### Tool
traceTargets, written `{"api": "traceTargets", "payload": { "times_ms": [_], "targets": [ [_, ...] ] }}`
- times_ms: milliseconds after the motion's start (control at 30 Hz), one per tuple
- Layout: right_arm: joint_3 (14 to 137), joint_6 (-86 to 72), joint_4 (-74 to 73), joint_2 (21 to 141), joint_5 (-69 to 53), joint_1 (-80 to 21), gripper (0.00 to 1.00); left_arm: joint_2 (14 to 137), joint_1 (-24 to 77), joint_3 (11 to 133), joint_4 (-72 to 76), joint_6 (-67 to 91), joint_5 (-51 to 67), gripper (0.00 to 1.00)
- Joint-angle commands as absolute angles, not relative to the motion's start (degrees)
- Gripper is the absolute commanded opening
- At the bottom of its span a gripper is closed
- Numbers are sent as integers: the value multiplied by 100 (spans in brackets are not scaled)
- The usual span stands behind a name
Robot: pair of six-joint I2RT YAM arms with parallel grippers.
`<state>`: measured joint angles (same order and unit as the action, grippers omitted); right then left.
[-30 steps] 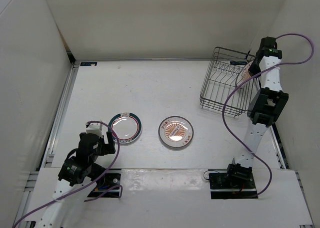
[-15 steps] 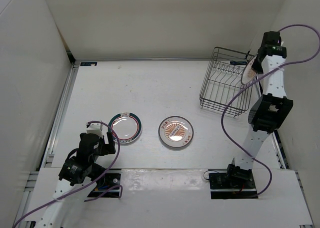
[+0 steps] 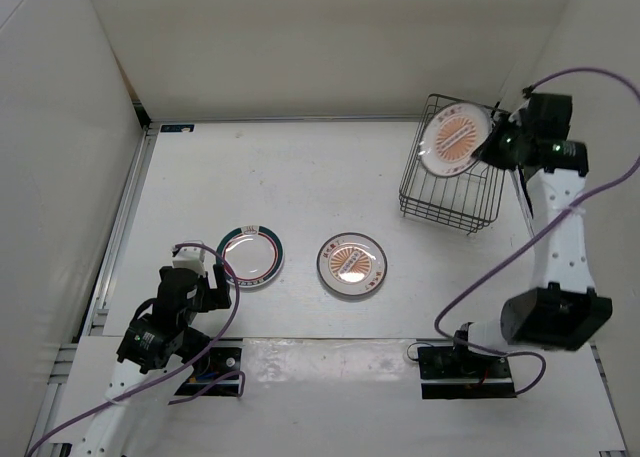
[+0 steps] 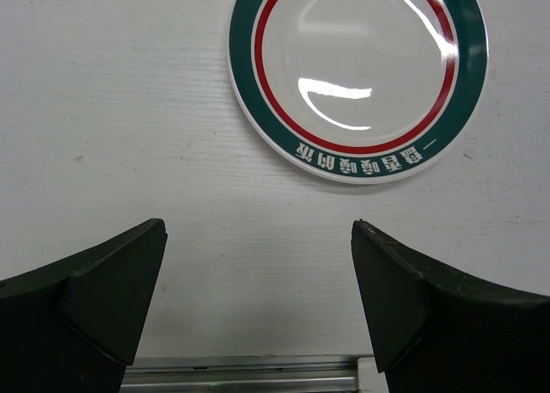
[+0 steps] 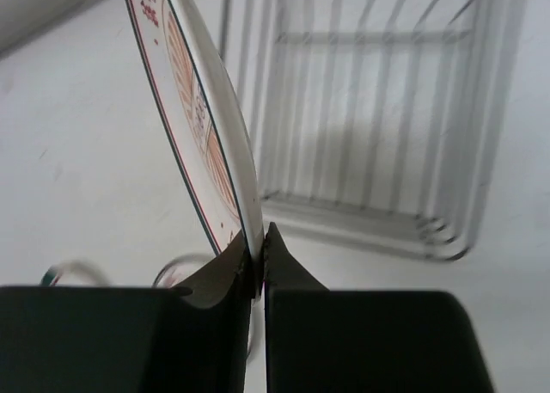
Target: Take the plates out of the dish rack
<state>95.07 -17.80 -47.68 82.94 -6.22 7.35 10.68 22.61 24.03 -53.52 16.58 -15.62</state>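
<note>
We see the green-rimmed plate (image 3: 249, 254) and one sunburst plate (image 3: 352, 263) flat on the desk (image 3: 300, 177); our right hand (image 5: 259, 268) pinches the other sunburst plate (image 3: 455, 140), tilted, over the dish rack (image 3: 440, 215).

The green-rimmed plate (image 4: 358, 66) has its far side cut off by the picture's edge. The dish rack (image 5: 361, 211) looks blurry behind the sunburst plate (image 5: 202, 144).

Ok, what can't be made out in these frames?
- Right wrist: the held plate is seen edge-on, its top cut off by the frame; the dish rack is blurred.
- Left wrist: the green-rimmed plate is cut off at the top edge.
- Top view: the rim lettering on the flat sunburst plate is too small to read.
</note>
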Motion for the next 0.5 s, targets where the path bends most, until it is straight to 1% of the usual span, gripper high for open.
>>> {"api": "traceTargets", "payload": {
  "times_ms": [0,33,100,133,167,200,233,267,300,333,467],
  "targets": [
    [7962,-2617,-3695,7560,-2832,467,0,1098,2224,2426,-5300,1687,-1573,100],
    [7954,-2898,-3570,7280,-2839,431,0,1099,2224,2426,-5300,1696,-1573,100],
    [6826,-3172,-3008,6761,-3591,247,0,1081,2232,2417,-5300,1688,-1582,100],
    [6585,-3538,-2588,6663,-3734,211,0,1072,2215,2408,-5291,1688,-1591,100],
    [6139,-3655,-2488,6558,-4049,159,0,1081,2224,2417,-5282,1687,-1600,100],
    [5656,-3787,-2226,6217,-4156,97,0,1081,2224,2417,-5300,1679,-1600,100],
    [5269,-3814,-2111,6118,-4262,44,0,1064,2224,2426,-5291,1687,-1617,100],
    [5099,-3823,-2083,6013,-4289,35,0,1081,2241,2426,-5265,1679,-1600,100],
    [4645,-3771,-1987,5716,-4333,9,0,1064,2224,2434,-5291,1679,-1608,100],
    [4528,-3736,-2012,5617,-4307,-165,0,1072,2232,2417,-5291,1679,-1635,100],
    [3886,-3674,-2057,5160,-4210,-325,0,1072,2232,2417,-5300,1696,-1635,100]
  ]
}}
